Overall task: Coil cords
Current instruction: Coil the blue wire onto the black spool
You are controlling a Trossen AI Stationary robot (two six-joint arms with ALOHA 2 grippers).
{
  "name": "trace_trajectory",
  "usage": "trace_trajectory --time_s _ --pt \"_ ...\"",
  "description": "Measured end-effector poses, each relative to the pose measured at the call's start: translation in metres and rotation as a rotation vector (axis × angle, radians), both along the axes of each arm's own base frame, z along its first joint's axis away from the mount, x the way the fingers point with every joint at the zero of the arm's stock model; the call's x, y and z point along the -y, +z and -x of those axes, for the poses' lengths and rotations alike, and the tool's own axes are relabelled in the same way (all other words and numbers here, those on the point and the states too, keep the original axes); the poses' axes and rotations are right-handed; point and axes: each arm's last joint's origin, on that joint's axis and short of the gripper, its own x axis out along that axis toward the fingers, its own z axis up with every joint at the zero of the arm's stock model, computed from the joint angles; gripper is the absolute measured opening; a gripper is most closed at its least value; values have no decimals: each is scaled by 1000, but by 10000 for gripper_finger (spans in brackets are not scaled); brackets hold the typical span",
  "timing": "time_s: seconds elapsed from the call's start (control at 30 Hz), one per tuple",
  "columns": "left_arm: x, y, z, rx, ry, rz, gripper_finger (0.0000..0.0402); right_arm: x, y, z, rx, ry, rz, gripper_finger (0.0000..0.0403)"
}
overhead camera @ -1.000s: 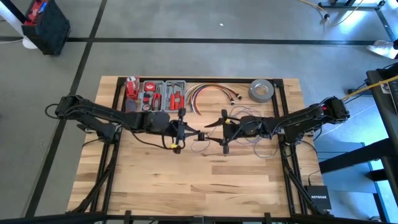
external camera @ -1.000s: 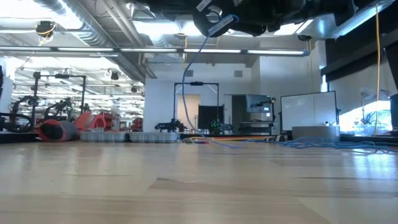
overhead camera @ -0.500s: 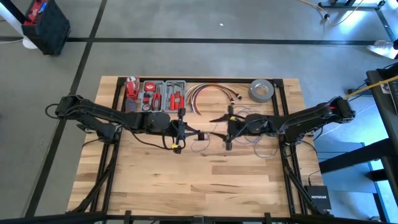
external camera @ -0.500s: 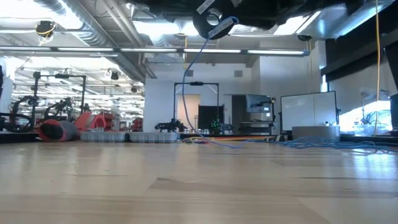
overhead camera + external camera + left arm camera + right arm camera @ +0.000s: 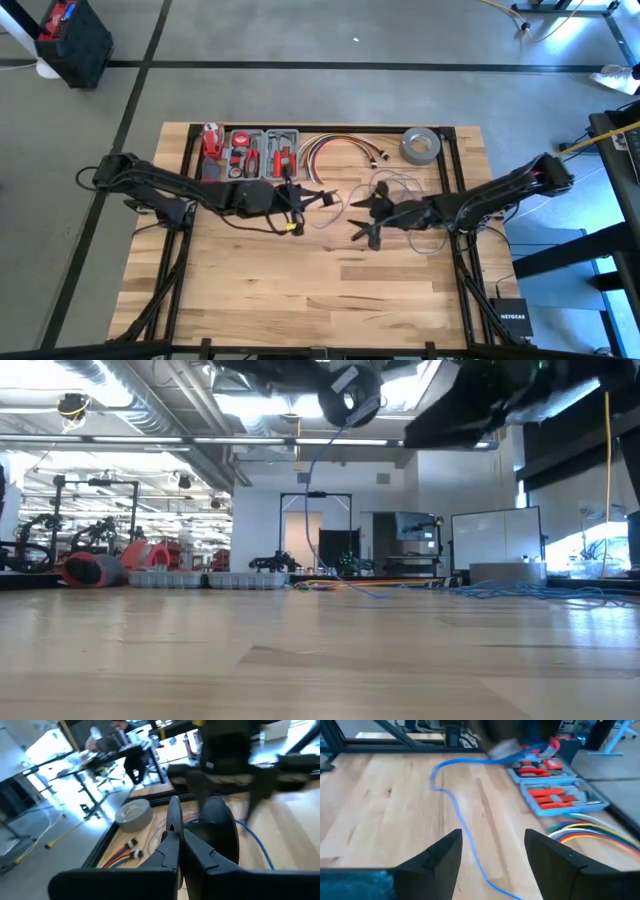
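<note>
Since a second ago the right gripper (image 5: 365, 222) has backed off from the middle of the light wooden table (image 5: 300, 290) and dropped a bit lower, so there's now a clear gap between it and the left gripper (image 5: 318, 194), which has nudged toward the far side. Right jaws are spread wide with nothing between them; in its wrist view the two dark fingers (image 5: 445, 855) frame wood with the blue wire running across it. Left jaws are pinched shut on the thin rim of a small black spool, holding it up off the table, and its long, very thin grey-blue wire droops down to the boards and trails into a loose tangle of loops (image 5: 405, 195) under the right arm. Along the far edge sit a grey tray of red-handled tools (image 5: 252, 152), a bundle of red, yellow and white cables (image 5: 340, 150) and a grey tape roll (image 5: 421, 145).
</note>
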Motion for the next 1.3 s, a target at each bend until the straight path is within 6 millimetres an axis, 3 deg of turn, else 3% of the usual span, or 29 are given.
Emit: trace_trajectory --time_s 0.33,0.63,0.8,1.1,1.3 --pt "-8 0 -11 119 41 32 0 -8 -37 -34 180 -6 27 220" --pt "-5 0 -11 110 31 20 0 -11 -46 -46 302 -22 26 212" --pt "-5 0 -11 114 31 20 0 -11 -41 -48 332 -24 15 157" --pt "-4 1 -11 119 27 22 0 -10 -46 -48 272 -45 88 14" --pt "3 3 -11 148 4 39 0 -4 -47 -46 238 -203 178 14"
